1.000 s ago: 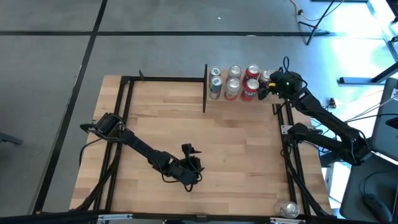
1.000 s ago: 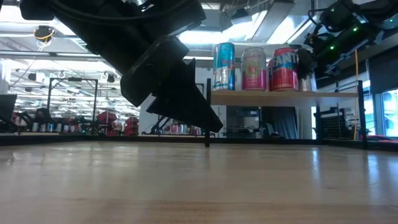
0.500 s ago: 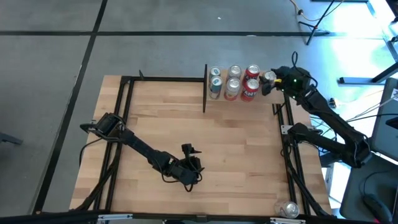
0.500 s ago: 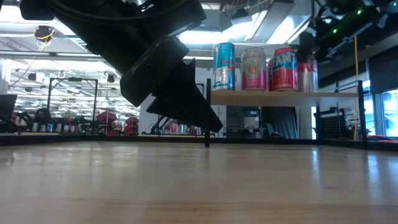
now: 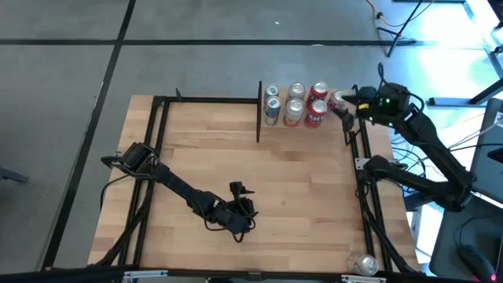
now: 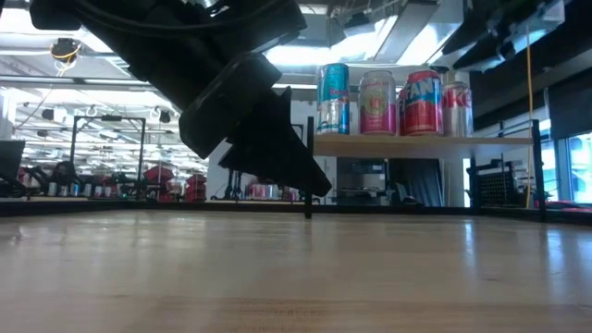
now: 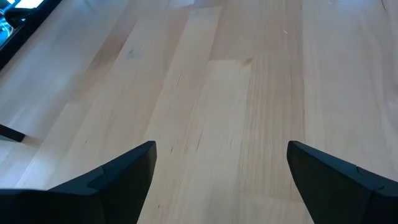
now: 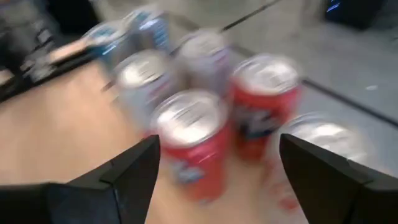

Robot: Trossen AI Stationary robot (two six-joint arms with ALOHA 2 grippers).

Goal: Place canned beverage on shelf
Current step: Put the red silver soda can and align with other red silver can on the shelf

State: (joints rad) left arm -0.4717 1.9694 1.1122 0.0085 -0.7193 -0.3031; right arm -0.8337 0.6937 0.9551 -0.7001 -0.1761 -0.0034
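We see the shelf (image 6: 421,141) at the far right of the table (image 5: 299,181), a small board raised on black posts. Its long side runs left to right. Cans stand on it in a bunch, all upright with their tops up. The last can (image 5: 339,100) is at the right end, next to a red can (image 5: 316,114). Our right gripper (image 5: 351,106) is just to the right of that can, and its fingers are spread apart, not touching it. Our left gripper (image 5: 242,211) waits low over the near middle of the table, with its fingers spread too.
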